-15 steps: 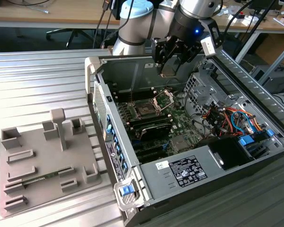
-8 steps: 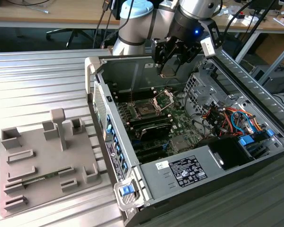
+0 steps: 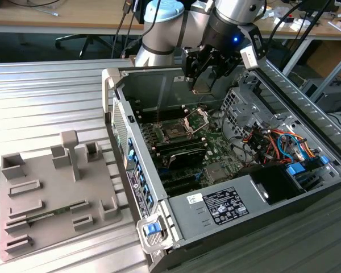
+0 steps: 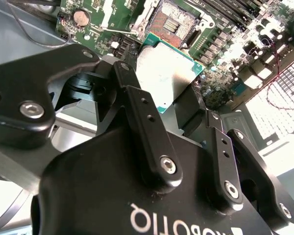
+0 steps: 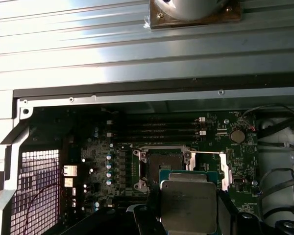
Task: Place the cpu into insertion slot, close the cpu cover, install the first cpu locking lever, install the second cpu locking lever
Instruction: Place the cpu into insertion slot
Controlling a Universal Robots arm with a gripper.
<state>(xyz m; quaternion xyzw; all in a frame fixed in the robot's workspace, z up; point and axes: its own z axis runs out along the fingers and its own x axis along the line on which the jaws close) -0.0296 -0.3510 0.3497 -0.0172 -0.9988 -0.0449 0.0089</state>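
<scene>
Hovering over the open computer case point(image 3: 227, 187) on the ridged counter point(image 3: 45, 96), the gripper point(image 3: 203, 77) is clamped on the cpu point(image 4: 164, 78), held in the air near the bare insertion slot point(image 5: 164, 164), with the cpu cover point(image 3: 196, 120) tipped up beside it. The first step appears to be in hand; seating calls for squaring the chip to the slot and lowering it flat. The locking levers are hard to make out, and the first wrist view cuts off one edge of the chip.

The exterior view looked down from afar into the grey metal computer case point(image 3: 134, 165); both close wrist views shared the silvery square cpu point(image 4: 164, 73) point(image 5: 188, 205) and dark socket point(image 4: 176, 22) point(image 5: 164, 164).
</scene>
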